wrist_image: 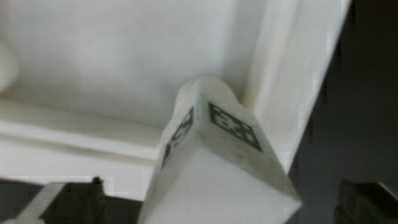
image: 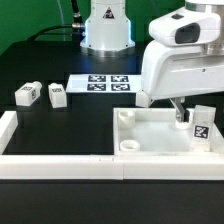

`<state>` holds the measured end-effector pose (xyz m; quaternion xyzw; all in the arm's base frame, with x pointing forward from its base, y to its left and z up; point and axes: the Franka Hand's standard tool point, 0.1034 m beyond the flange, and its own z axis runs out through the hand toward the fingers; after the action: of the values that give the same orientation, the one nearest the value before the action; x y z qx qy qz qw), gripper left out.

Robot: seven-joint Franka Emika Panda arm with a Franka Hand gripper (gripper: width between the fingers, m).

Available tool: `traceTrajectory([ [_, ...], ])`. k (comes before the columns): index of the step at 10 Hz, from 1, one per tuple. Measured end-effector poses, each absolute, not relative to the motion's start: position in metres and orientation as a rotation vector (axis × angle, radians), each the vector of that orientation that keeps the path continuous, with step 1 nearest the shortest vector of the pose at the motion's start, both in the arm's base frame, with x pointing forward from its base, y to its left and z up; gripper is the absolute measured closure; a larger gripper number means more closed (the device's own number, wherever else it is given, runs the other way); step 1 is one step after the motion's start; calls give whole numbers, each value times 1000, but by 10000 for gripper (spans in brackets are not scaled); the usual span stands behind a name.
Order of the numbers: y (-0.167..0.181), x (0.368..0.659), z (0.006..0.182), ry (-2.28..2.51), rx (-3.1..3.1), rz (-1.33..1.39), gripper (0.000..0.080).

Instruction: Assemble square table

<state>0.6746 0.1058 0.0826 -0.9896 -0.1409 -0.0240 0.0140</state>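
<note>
Black table (image: 70, 128), exterior view: the square tabletop (image: 150, 137) lies rim-up against the front rail (image: 60, 165), likely braced for screwing. One leg (image: 200, 126) stands in its corner on the exterior view's right, below the gripper (image: 188, 112); two more legs (image: 27, 94) (image: 57, 95) wait well apart. Wrist view: the fingers (wrist_image: 39, 205) stand spread, clear of that leg (wrist_image: 222, 150) beside the rim (wrist_image: 285, 70).

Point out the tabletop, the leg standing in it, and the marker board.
tabletop (image: 150, 138), exterior view, bare inner floor.
leg (image: 201, 127), exterior view, tagged face.
marker board (image: 78, 81), exterior view, plain white end.
</note>
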Motion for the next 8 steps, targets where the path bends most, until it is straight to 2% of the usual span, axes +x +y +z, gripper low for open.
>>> traceTrajectory([
  [8,100,675,82,-1393,-2839,-67,150],
])
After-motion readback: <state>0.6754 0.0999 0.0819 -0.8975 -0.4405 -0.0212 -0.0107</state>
